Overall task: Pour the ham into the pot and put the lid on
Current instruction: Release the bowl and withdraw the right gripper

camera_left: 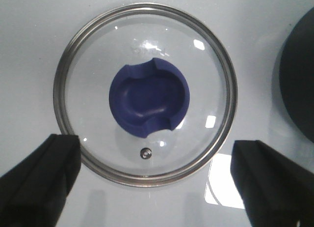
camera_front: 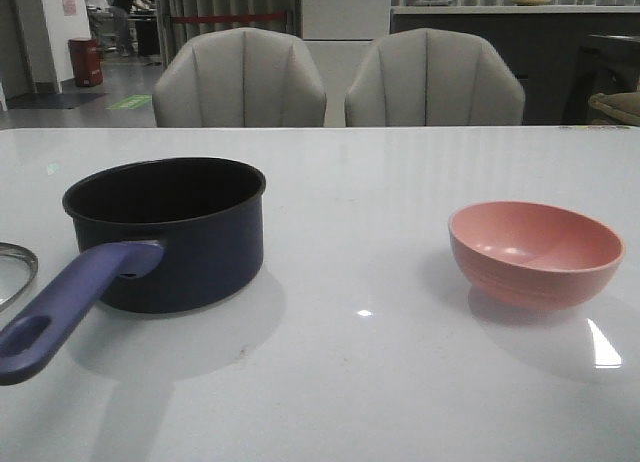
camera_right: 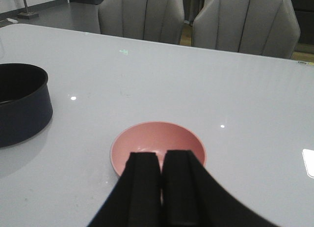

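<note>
The left claw point(camera_left: 152, 187) hangs spread wide over the lid point(camera_left: 145, 93), flat on the desk point(camera_front: 380, 382) beside the pot point(camera_front: 165, 232). The right claw point(camera_right: 161, 187), fingers together, sits above the pink bowl point(camera_front: 535, 252).

Open-plan office or showroom-like workspace

A glossy white tabletop point(camera_front: 400, 172) faces two grey padded chairs point(camera_front: 240, 80); behind them are a counter point(camera_front: 470, 10), a red bin point(camera_front: 85, 62) and a person point(camera_front: 127, 7) standing at a far desk.

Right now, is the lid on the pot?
Off. The lid lies flat on the table beside the open-topped pot.
</note>
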Motion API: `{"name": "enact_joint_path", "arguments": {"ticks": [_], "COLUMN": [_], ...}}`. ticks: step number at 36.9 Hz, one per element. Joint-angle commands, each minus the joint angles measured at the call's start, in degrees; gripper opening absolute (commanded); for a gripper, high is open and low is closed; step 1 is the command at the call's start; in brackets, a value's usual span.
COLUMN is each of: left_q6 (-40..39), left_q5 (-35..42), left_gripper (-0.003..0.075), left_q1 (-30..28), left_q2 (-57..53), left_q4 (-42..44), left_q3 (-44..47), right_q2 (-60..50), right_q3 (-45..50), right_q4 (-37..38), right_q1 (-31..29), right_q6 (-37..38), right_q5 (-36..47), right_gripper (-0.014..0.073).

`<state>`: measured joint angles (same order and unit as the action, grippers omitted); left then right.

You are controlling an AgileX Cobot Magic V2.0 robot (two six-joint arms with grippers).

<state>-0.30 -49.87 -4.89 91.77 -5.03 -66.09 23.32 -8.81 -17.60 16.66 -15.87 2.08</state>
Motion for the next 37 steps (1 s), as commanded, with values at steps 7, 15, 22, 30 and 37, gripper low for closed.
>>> {"name": "enact_joint_path", "arguments": {"ticks": [7, 15, 22, 30, 37], "left_q6": [-0.7, -0.7, -0.7, -0.7, -0.7], "left_q5": [0.7, -2.3, -4.7, -4.8, -5.6], "left_gripper": [0.0659, 0.0659, 0.0635, 0.0404, 0.0258], "left_q1": [0.0, 0.0, 0.0, 0.0, 0.0], "left_q2": [7.0, 13.2, 16.6, 17.0, 16.8], "left_q4": [-0.3, -0.3, -0.3, 0.6, 0.6], "left_q3": [-7.8, -11.7, -13.1, -13.1, -13.1], "right_q2": [0.1, 0.1, 0.1, 0.1, 0.1], "right_q3": [-1.6, -1.6, -1.6, -1.6, -1.6], "right_q4": [-0.2, -0.2, -0.2, -0.2, -0.2], "right_q1": [0.2, 0.2, 0.2, 0.2, 0.2], "right_q6": [-0.2, -0.2, -0.2, -0.2, -0.2], "right_q5": [4.3, 4.3, 4.2, 4.2, 4.2], "right_gripper": [0.0167, 0.0167, 0.0167, 0.0167, 0.0167]}}
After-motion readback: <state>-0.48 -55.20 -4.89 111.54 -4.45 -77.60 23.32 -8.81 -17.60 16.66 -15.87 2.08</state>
